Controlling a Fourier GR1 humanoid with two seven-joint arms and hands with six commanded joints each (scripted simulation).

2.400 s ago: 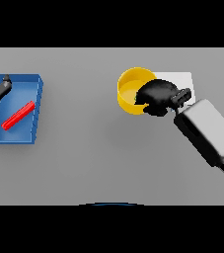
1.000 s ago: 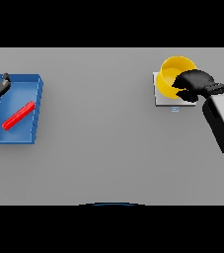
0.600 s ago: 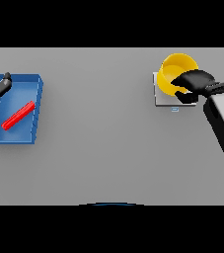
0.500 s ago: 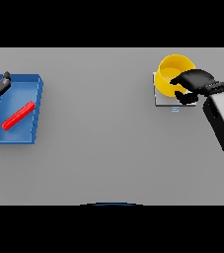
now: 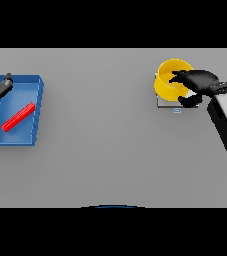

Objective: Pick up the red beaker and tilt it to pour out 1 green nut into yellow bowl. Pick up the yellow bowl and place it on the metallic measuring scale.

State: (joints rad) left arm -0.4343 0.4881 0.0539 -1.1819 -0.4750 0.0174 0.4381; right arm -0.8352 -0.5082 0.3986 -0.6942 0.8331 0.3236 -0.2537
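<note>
Since a couple of seconds back my right hand (image 5: 197,82) has carried the yellow bowl (image 5: 170,80) from mid-tabletop out to the right and onto the metallic measuring scale (image 5: 167,104), and over the last half second almost nothing has shifted.

Nearest me, the grey tabletop (image 5: 105,150) lies bare across its front. On the left, the blue tray (image 5: 32,135) sits close to the edge, and the red beaker (image 5: 18,116) lies flat and slantwise inside it. My left hand (image 5: 0,90) rests over the tray's far left corner, apart from the beaker, fingers stretched out straight and holding nothing.

Farther back on the right, the bowl stands upright on the scale, whose pale plate shows just under and in front of it. My right hand reaches over the bowl's right rim, fingers (image 5: 177,77) spread across the top and thumb (image 5: 187,101) curled below against the side, no longer pinching the bowl wall between them. I cannot tell whether a green nut lies inside the bowl.
</note>
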